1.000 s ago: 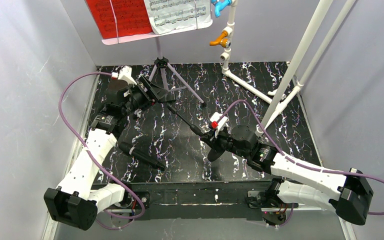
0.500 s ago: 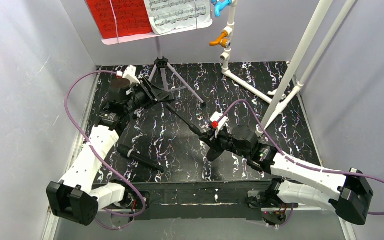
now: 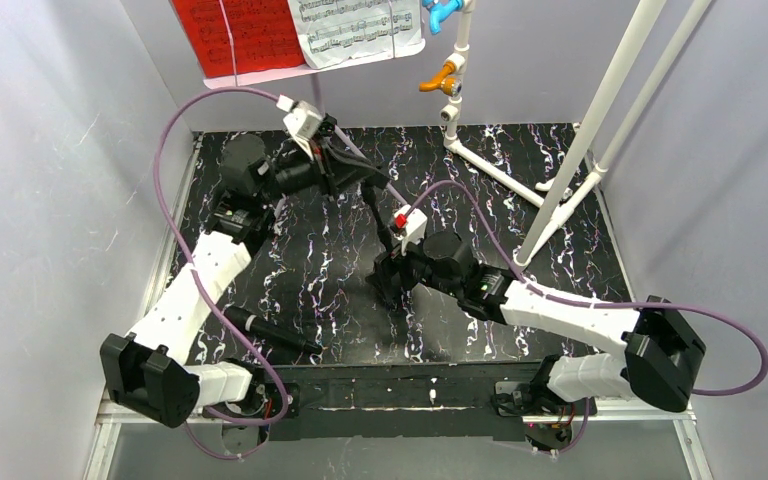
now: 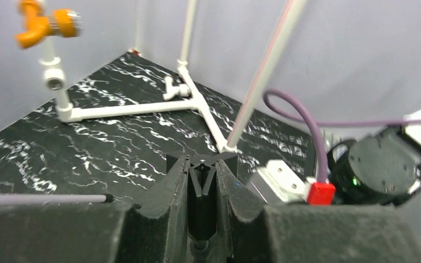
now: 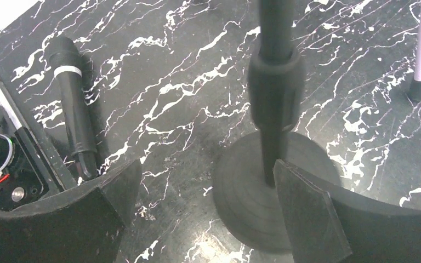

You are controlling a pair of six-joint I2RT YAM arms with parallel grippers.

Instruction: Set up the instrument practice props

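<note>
The microphone (image 3: 270, 333) is laid flat on the table (image 3: 320, 280) near the front edge, on the left. Further in, the microphone stand (image 5: 274, 82) is being stood upright on its round base, with the right gripper (image 5: 205, 174) spread wide to either side of its pole. The stand's top is clamped in the narrowed left gripper (image 4: 203, 178). At the back wall the music stand (image 3: 240, 79) is set, a red page (image 3: 245, 35) and a white page (image 3: 360, 28) held on it side by side, the pipe frame (image 3: 596, 110) to its right.

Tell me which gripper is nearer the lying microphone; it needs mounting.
Right. The right gripper, open, straddles the mic stand low down, near the microphone; the left gripper grips its top.
</note>
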